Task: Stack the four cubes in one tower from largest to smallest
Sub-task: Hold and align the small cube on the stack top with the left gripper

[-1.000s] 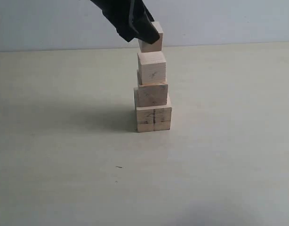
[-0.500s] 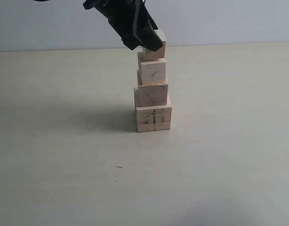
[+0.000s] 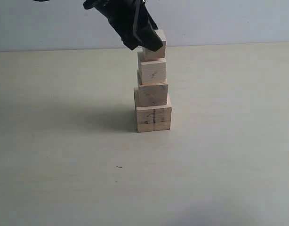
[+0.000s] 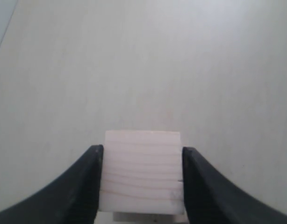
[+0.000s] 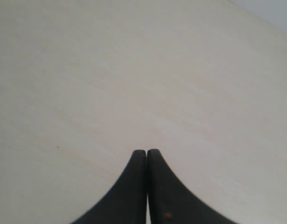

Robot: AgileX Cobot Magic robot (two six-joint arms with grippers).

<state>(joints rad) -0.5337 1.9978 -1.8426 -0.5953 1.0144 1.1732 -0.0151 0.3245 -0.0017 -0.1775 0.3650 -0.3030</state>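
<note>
Your left claw is clamped on the smallest pale wooden cube, seated directly atop the three-cube stack, while your right claw is pressed together.

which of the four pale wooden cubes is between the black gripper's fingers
The smallest pale wooden cube, topmost in the stack; the left gripper is shut on it, while the three larger cubes below stand ungripped.

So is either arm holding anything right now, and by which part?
Yes: the left jaws clamp the smallest cube by two opposite side faces. The right jaws are shut on nothing.
</note>
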